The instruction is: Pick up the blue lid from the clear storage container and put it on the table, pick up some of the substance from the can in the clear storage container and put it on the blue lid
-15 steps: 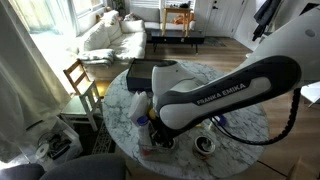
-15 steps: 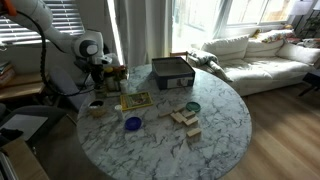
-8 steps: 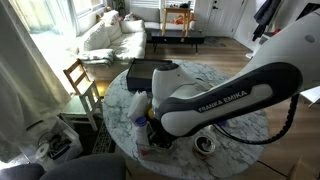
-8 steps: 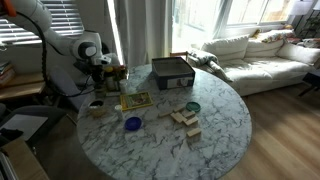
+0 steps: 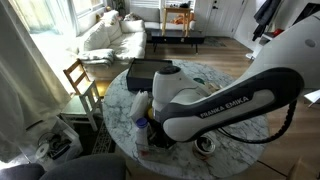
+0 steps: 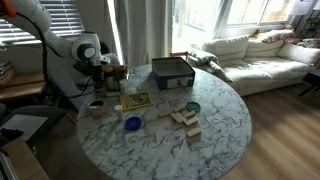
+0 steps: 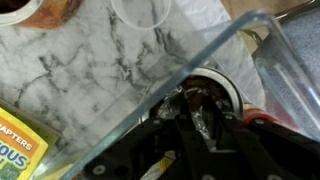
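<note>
Scooping from the can: gripper should be centred, rim at 12 o'clock avoided; claw closure cannot be told.

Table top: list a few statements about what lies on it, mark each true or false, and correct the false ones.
1. The blue lid lies flat on the table. True.
2. The black box stands on the floor. False: it stands on the table.
3. In the wrist view the jaws are right at the can, inside the clear storage container. True.
4. The wooden blocks are stacked on the blue lid. False: they lie apart from it, on the marble.
</note>
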`<state>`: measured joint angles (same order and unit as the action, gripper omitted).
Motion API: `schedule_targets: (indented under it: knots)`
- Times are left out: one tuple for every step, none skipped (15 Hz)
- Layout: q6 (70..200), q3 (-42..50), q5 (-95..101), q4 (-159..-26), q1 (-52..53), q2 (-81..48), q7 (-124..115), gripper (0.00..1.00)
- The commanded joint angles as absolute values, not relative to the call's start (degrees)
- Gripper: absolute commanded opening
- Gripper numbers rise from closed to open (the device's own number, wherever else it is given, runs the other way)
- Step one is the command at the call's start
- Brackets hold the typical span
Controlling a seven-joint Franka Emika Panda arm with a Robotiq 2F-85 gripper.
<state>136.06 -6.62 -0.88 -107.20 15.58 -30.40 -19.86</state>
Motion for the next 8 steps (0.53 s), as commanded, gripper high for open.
schedule_targets:
  knots:
    - [138.8, -5.7, 0.1, -109.4, 16.5, -30.5, -19.9, 0.18]
    - [138.9, -5.7, 0.2, -109.5, 16.5, -30.6, -19.9, 0.17]
    - [139.0, -5.7, 0.3, -109.6, 16.5, -30.6, -20.0, 0.11]
    - [139.0, -5.6, 0.4, -109.6, 16.6, -30.6, -19.9, 0.1]
    - [139.1, -5.7, 0.4, -109.7, 16.6, -30.6, -19.9, 0.04]
    - [139.2, -5.6, 0.5, -109.8, 16.6, -30.6, -19.9, 0.07]
    - [139.3, -5.6, 0.5, -109.8, 16.6, -30.6, -19.9, 0.05]
    - [139.4, -5.6, 0.5, -109.9, 16.5, -30.5, -20.0, 0.05]
